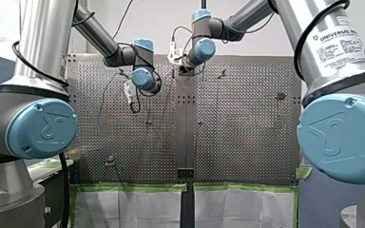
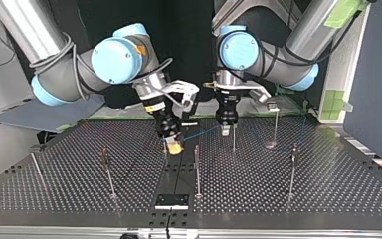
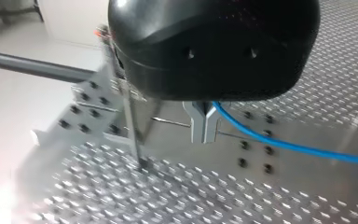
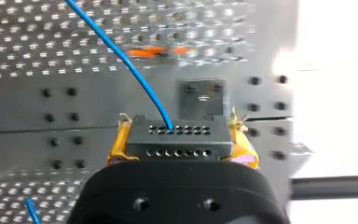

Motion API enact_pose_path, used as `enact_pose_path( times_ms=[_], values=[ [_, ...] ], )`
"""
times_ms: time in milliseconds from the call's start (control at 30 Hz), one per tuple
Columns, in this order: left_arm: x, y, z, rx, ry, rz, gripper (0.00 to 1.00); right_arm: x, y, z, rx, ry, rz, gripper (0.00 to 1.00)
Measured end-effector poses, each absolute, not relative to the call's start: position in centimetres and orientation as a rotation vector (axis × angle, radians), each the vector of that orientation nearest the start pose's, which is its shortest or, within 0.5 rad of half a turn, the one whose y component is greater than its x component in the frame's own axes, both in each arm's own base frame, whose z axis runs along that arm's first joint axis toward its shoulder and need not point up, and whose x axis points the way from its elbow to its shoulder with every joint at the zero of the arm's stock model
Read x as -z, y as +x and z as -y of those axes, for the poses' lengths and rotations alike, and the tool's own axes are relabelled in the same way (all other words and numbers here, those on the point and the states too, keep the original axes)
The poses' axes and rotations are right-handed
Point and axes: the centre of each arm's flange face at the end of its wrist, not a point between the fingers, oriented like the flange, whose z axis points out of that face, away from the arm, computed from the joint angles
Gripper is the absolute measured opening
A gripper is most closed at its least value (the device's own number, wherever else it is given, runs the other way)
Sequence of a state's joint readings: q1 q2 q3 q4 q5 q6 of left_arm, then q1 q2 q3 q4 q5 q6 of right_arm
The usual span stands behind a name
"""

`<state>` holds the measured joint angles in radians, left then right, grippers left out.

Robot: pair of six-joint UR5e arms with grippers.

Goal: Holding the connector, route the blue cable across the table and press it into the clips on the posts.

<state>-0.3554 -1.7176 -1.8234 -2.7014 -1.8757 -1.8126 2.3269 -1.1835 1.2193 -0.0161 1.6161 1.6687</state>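
Perforated metal bench fills the ground between two arms; dark wall behind in the top view.

Posts: seven thin upright posts counted in the top view, spread across the bench; small dark clips at the tops of some; one short black plate at the bench's near edge in that view.

Right gripper: low over the bench just left of the centre seam in the top view; one connector, a dark grey block with two rows of holes, clamped between its two yellow pads; pads tight on either end of the block in the right wrist view.

Cable: one blue cable leaves a hole in the connector's upper row and curves away over the bench; in the top view it spans the short gap from the connector to my left gripper.

Left gripper: two metal fingers drawn together, only a thin slit between them; cable comes away from right against the fingers' upper part and runs off along the bench; cannot tell whether it is pinched or merely touching; one post stands just beside this gripper in both the top and left wrist views; cable not in any clip that shows.
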Motion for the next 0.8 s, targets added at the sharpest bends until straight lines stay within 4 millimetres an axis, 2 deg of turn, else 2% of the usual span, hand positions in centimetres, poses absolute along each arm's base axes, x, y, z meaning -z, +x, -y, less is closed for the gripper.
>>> enact_pose_path(
  times_ms=[167,367,600,800],
  values=[
    [-35.8,44.6,27.9,0.266,-0.151,-1.480,0.00,-46.4,53.1,37.5,-1.784,1.687,0.879,0.00],
    [-38.2,44.5,28.0,0.310,-0.146,-1.410,0.00,-46.4,52.7,37.7,-1.777,1.685,0.887,0.00],
    [-38.5,46.2,29.3,0.358,-0.104,-1.395,0.00,-45.4,52.6,38.6,-1.760,1.692,0.901,0.00],
    [-37.3,47.9,29.6,0.358,-0.097,-1.405,0.00,-44.8,52.4,39.4,-1.754,1.696,0.907,0.00]
  ],
)
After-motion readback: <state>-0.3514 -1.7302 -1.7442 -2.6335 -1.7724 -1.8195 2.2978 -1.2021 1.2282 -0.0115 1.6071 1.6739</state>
